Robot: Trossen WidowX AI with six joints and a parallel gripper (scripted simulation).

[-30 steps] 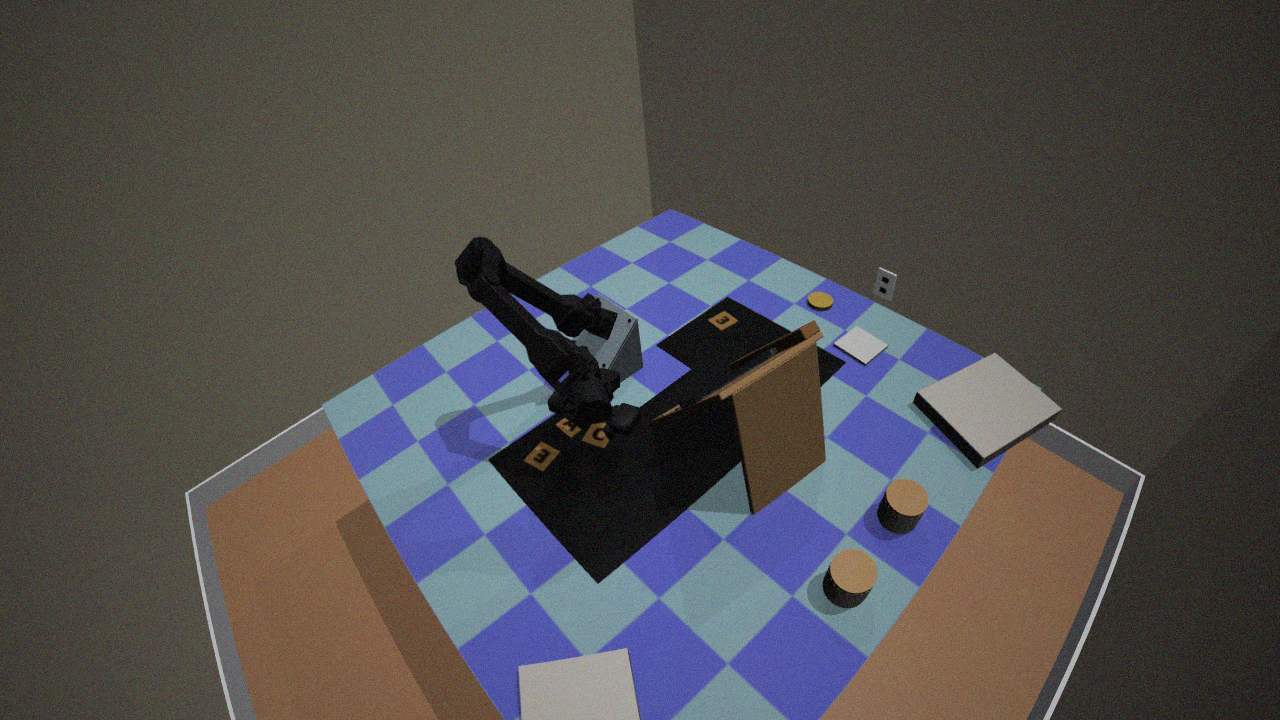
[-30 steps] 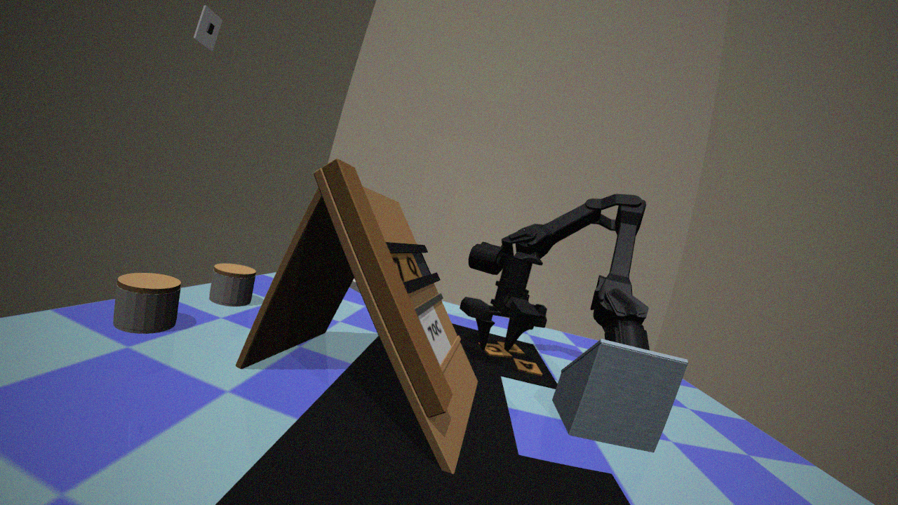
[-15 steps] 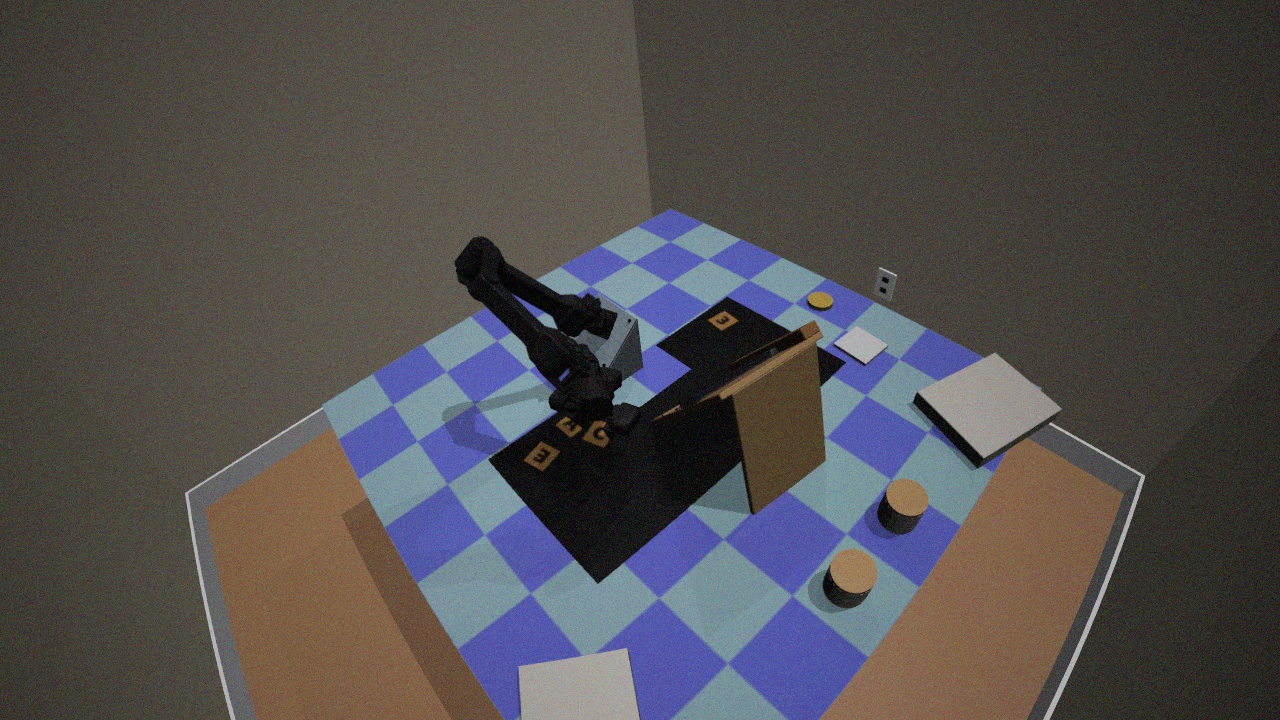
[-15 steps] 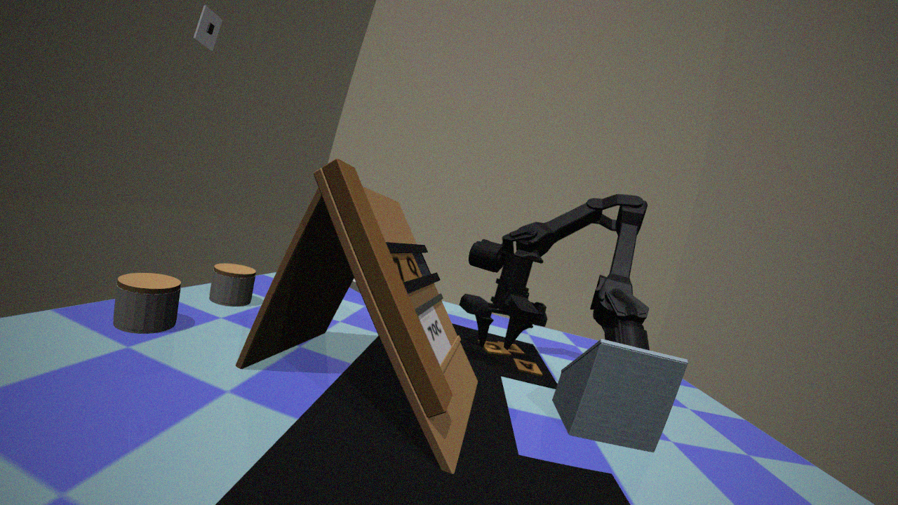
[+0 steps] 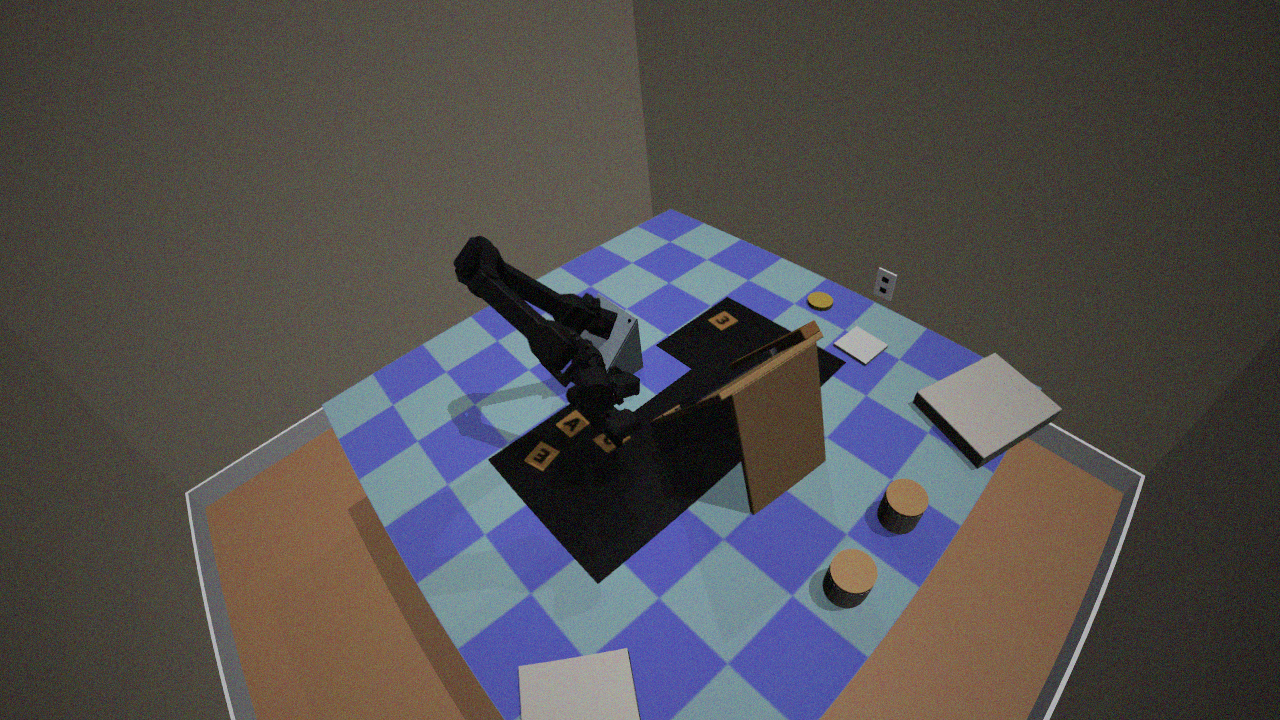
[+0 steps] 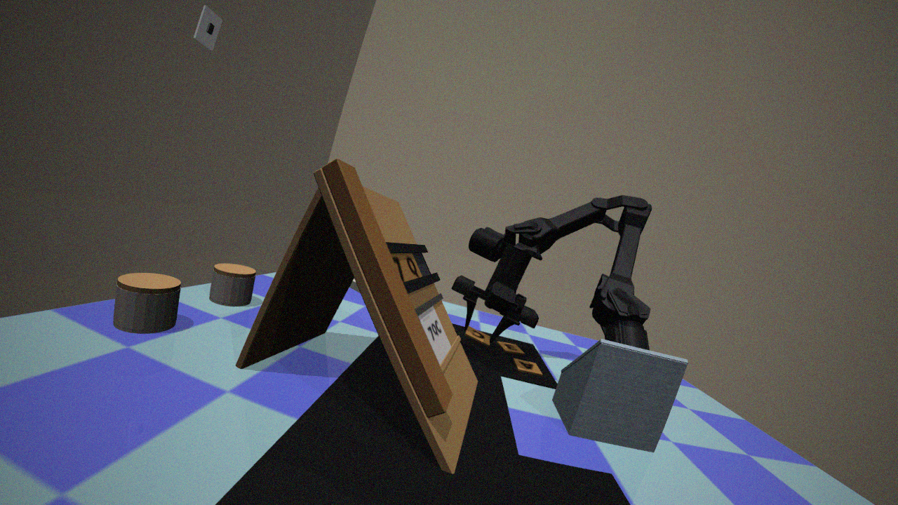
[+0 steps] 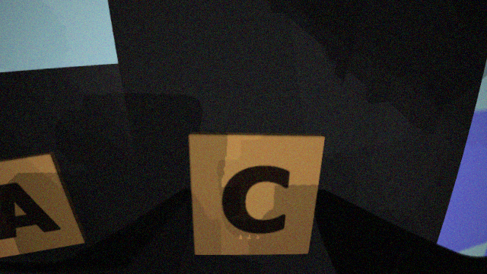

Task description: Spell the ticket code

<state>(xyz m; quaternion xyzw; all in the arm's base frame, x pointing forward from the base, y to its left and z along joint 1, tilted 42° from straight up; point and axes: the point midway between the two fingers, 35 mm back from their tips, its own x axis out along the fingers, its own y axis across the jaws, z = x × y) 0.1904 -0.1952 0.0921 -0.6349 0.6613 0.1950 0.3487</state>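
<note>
My gripper [image 5: 612,439] [image 6: 479,337] [image 7: 253,199] is shut on the C tile [image 5: 605,442] [image 6: 477,334] [image 7: 256,150], its letter upright in the wrist view, low over the black mat [image 5: 599,537]. How far it is above the mat is hard to tell. The tilted board [image 6: 466,384] carries the rail [image 6: 422,282], where a 7 tile [image 6: 396,268] and a Q tile [image 6: 411,266] sit side by side. The ticket [image 6: 436,342] below reads 7QC. An A tile [image 5: 572,422] [image 6: 527,366] [image 7: 23,241] and another tile [image 5: 541,456] [image 6: 509,347] lie flat near the gripper.
Another tile [image 5: 723,319] lies at the mat's far end. Two lidded jars [image 5: 903,505] [image 5: 849,577] stand behind the board. A large pale box [image 5: 989,402], a small white square [image 5: 861,344] and a yellow disc [image 5: 819,300] lie to the right. A metal block [image 6: 621,395] stands by the arm's base.
</note>
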